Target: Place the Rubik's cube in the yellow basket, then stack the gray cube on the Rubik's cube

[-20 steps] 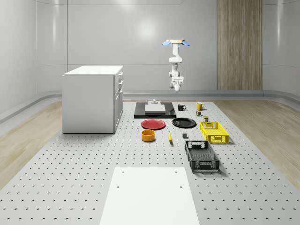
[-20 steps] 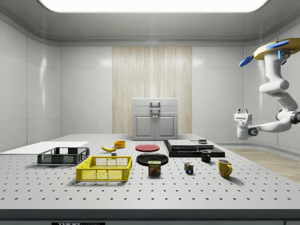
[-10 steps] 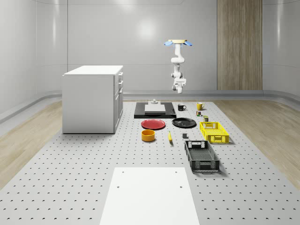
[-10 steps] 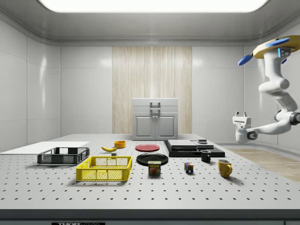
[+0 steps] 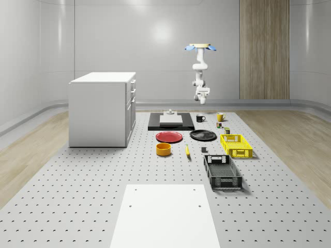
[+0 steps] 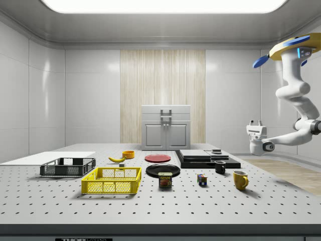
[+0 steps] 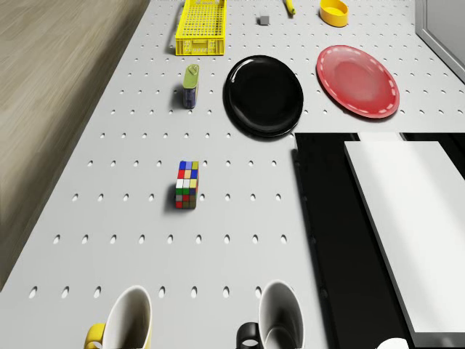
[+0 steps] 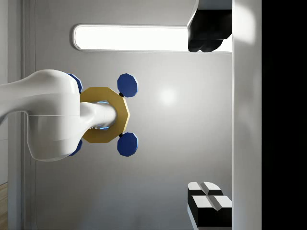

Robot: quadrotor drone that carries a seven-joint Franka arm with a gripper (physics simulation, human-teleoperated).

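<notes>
Gripper fingers spread apart, pointing up, moved toward side view's left, drone hovering upper right beyond gray holed table, white walls.

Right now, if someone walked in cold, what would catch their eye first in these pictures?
Probably the drone, hovering high off the table's far end at the side view's right, with its white arm bent down to the gripper, which points upward. Next, the yellow basket near the table's front edge in the side view, and the small Rubik's cube alone beyond the two mugs.
</notes>
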